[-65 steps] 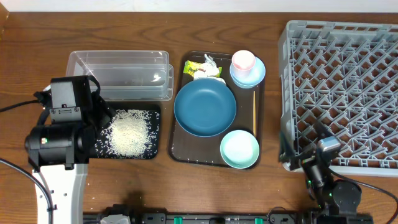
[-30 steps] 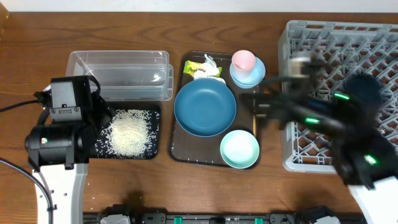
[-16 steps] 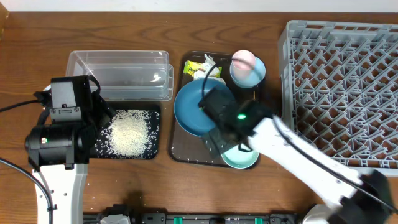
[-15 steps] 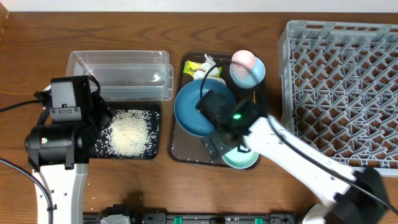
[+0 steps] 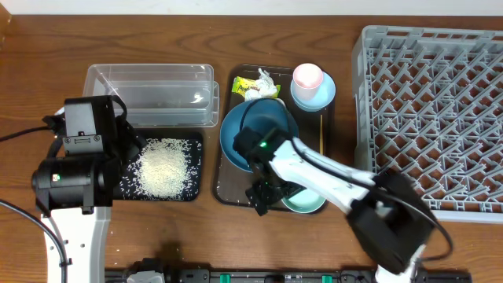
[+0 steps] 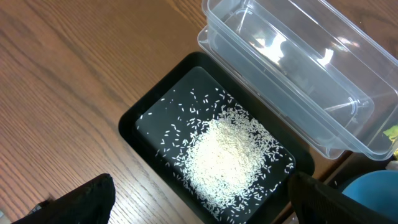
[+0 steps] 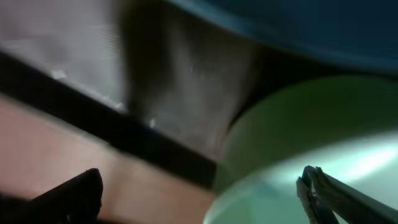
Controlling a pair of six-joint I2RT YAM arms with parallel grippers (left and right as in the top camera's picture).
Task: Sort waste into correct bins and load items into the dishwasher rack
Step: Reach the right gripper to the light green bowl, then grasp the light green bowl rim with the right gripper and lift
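Loose white rice [image 5: 163, 167] [image 6: 230, 152] lies heaped in the shallow black tray [image 5: 196, 141] [image 6: 143, 118], beside the clear tub [image 5: 153, 94] [image 6: 292, 62]. My left gripper [image 6: 208, 208] hangs open above that tray's near edge, holding nothing. My right gripper [image 5: 266, 196] [image 7: 199, 199] is open and straddles the left rim of the pale blue bowl [image 5: 308, 204] [image 7: 280, 143], one finger inside and one outside. Its arm covers part of the dark blue dish [image 5: 236, 141] [image 7: 298, 25]. The pink cup [image 5: 307, 76] stands on the saucer [image 5: 324, 96]. The wrapper [image 5: 245, 84], tissue [image 5: 266, 85] and wooden stick [image 5: 321, 134] lie nearby.
The dishes sit on a dark brown serving tray [image 5: 228, 189]. The big grey dishwasher rack [image 5: 432, 118] fills the right side, with no items in it. Bare wooden table [image 5: 196, 236] runs along the front.
My right arm has swung from the rack side across to the serving tray and come down at the pale blue bowl's left rim. The left arm has stayed still.
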